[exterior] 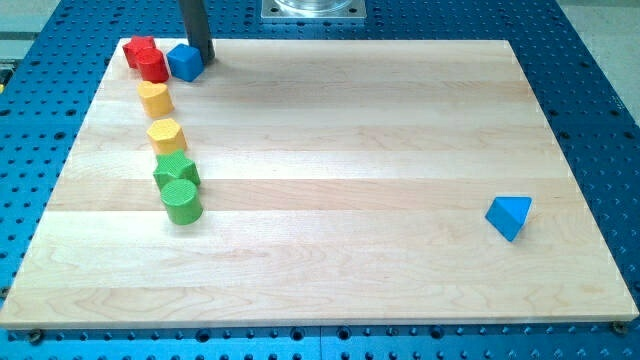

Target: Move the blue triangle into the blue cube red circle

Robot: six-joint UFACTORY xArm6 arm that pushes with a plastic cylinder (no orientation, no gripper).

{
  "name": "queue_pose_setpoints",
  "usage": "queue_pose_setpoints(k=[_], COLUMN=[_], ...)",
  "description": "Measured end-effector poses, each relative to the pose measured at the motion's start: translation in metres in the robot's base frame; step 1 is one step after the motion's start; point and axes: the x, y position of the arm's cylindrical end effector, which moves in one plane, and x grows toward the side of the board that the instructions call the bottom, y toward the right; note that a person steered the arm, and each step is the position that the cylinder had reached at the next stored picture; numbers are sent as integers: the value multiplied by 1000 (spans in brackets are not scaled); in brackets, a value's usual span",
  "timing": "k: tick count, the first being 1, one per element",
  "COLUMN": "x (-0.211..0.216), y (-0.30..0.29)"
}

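The blue triangle (509,216) lies near the view's right edge of the wooden board (350,150), low on the right. The blue cube (185,62) sits at the view's top left, touching the red circle (153,66) on its left. My tip (203,57) is at the top left, right beside the blue cube's right side and seemingly touching it. The tip is far from the blue triangle.
A second red block (139,50) sits behind the red circle. Below them a column runs down the left: a yellow block (155,98), a yellow hexagon-like block (165,135), a green block (175,171) and a green cylinder (182,200). A metal mount (313,9) is at the top.
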Motion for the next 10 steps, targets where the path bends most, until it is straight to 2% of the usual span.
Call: queue_pose_setpoints(k=[1,2,3,4,5,6,7,8,9,10], x=[8,35,88,162,224,267,289,307,320,292], y=[65,197,322,391,413,393,406,449,411,347])
